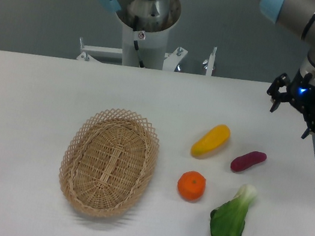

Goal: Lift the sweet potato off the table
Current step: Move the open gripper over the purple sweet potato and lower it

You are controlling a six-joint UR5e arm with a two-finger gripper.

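The sweet potato (248, 161), a small dark reddish-purple tuber, lies on the white table (25, 107) at the right, between a yellow vegetable and the table's right edge. My gripper (291, 120) hangs above the table's far right corner, up and to the right of the sweet potato and well apart from it. Its two dark fingers are spread and nothing is between them.
A yellow-orange elongated vegetable (211, 141) lies just left of the sweet potato. A round orange (191, 186) and a green leafy vegetable (230, 219) sit nearer the front. An oval wicker basket (109, 161) stands mid-table. The arm's base column (143, 30) rises behind the table.
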